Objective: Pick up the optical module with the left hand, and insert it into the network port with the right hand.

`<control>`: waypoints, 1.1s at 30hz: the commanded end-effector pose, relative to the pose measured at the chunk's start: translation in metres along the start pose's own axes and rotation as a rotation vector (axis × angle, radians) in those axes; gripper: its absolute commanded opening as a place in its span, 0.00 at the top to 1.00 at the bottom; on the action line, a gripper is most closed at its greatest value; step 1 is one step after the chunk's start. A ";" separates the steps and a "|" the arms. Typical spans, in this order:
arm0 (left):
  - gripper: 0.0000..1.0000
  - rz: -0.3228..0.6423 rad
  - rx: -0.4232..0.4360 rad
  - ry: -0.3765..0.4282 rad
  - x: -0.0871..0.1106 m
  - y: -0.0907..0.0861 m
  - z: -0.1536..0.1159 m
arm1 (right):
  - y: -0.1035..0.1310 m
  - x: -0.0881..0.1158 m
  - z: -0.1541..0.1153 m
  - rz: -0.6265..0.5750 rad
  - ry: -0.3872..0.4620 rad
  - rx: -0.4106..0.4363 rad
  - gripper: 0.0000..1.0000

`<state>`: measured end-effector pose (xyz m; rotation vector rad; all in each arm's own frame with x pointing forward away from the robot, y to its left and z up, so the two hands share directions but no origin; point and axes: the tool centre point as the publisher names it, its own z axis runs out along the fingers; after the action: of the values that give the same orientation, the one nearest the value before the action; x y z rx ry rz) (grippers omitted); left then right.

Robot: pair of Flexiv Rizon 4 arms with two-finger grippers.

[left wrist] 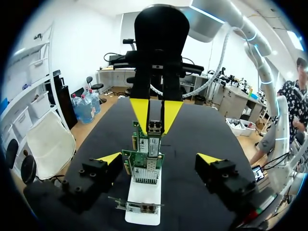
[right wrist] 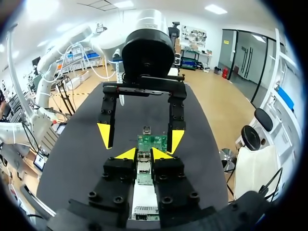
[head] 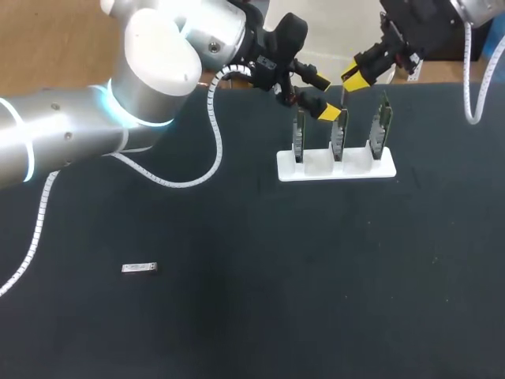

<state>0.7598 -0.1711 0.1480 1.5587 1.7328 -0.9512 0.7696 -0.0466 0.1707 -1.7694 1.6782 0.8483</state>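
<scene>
Left gripper (left wrist: 159, 159) spread wide, holding nothing; white rack (left wrist: 144, 195) of three upright green cards (left wrist: 144, 168) stands between and just ahead of its fingers. Right gripper (left wrist: 155, 115) faces it over the far card, holding a small object. Optical module (head: 140, 268) lies flat on the table (head: 237, 316), well apart from both grippers.

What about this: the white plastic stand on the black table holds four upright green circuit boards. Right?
No. The white plastic stand on the black table holds three upright green circuit boards, not four. The head view shows it.
</scene>
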 end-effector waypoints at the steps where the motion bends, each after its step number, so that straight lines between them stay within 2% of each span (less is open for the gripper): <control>1: 0.00 -0.001 0.004 0.006 -0.001 0.002 0.000 | -0.001 0.002 0.002 0.003 0.002 -0.001 1.00; 11: 0.00 -0.001 0.004 0.006 -0.001 0.002 0.000 | 0.000 0.006 0.001 0.008 0.012 -0.003 1.00; 33: 0.00 -0.001 0.004 0.006 -0.001 0.002 0.000 | 0.000 -0.003 -0.006 -0.041 -0.003 0.007 1.00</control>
<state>0.7598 -0.1711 0.1480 1.5587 1.7327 -0.9512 0.7716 -0.0487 0.1777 -1.7946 1.6350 0.8349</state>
